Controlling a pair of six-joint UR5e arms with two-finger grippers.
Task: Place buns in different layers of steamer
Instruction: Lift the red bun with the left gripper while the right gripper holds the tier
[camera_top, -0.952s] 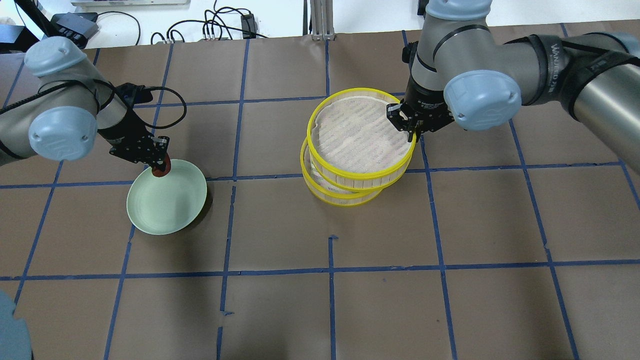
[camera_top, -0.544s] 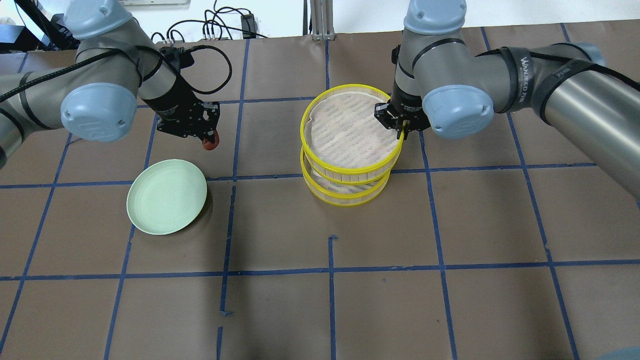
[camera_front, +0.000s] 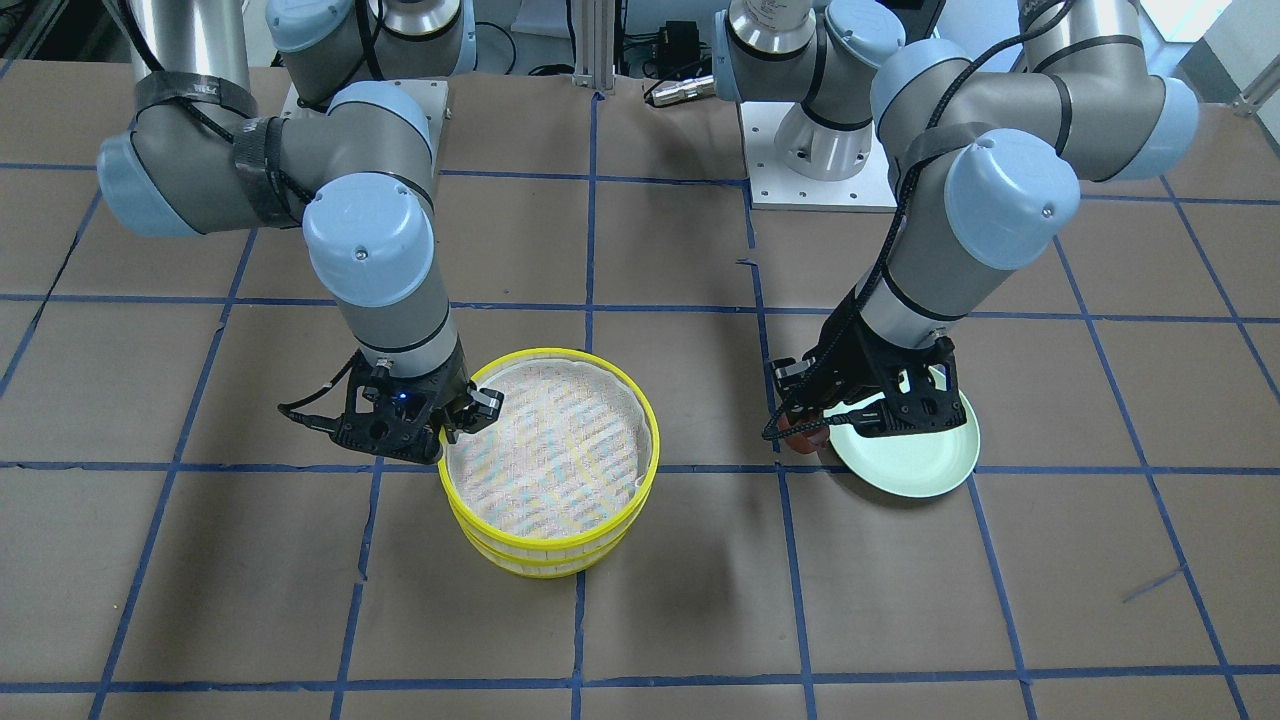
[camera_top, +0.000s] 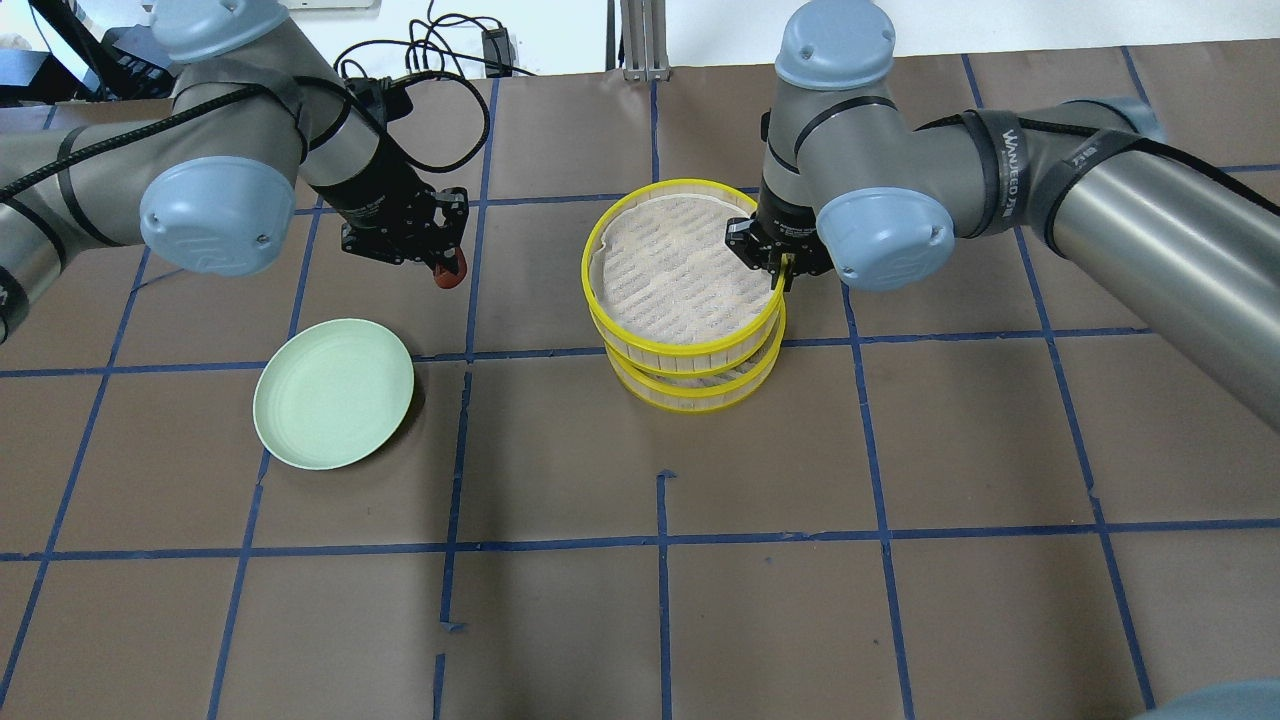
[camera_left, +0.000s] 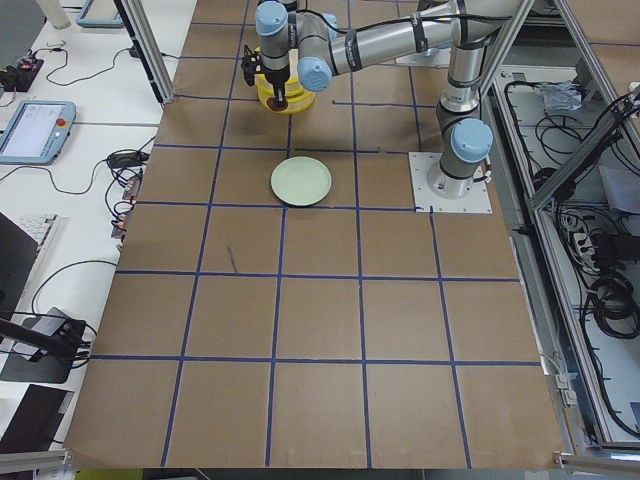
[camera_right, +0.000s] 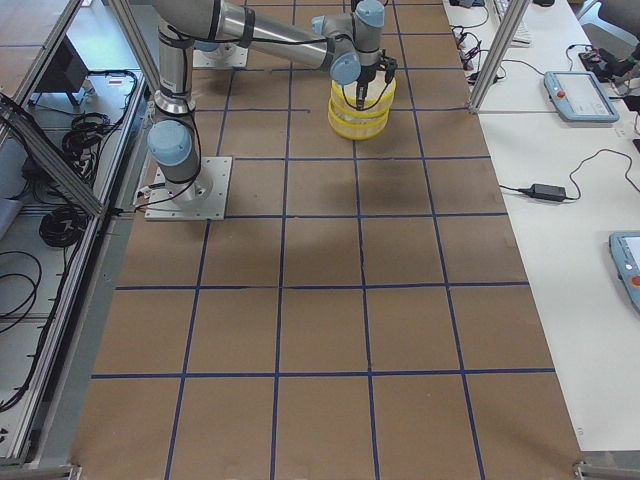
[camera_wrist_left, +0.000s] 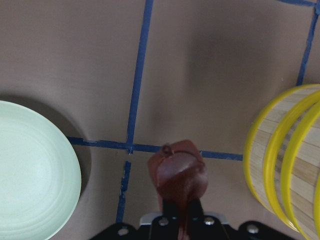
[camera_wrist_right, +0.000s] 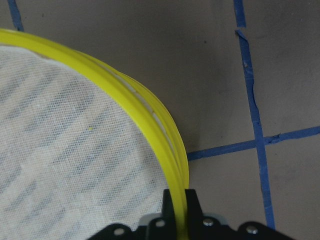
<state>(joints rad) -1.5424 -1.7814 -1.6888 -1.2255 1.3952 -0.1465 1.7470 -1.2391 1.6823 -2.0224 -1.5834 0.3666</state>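
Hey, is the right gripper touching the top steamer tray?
Touching. In the right wrist view the right gripper pinches the yellow rim of the top steamer tray, a finger on each side.

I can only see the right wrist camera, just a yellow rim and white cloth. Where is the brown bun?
Observer: The left gripper is pinching the reddish-brown bun, up in the air.
Operator: Is anything on the plate?
Observer: No, the green plate is bare.
Operator: What is under my yellow rim?
Observer: Your right gripper pinches the rim of the top layer. A bottom layer sits under it, a little off-centre.
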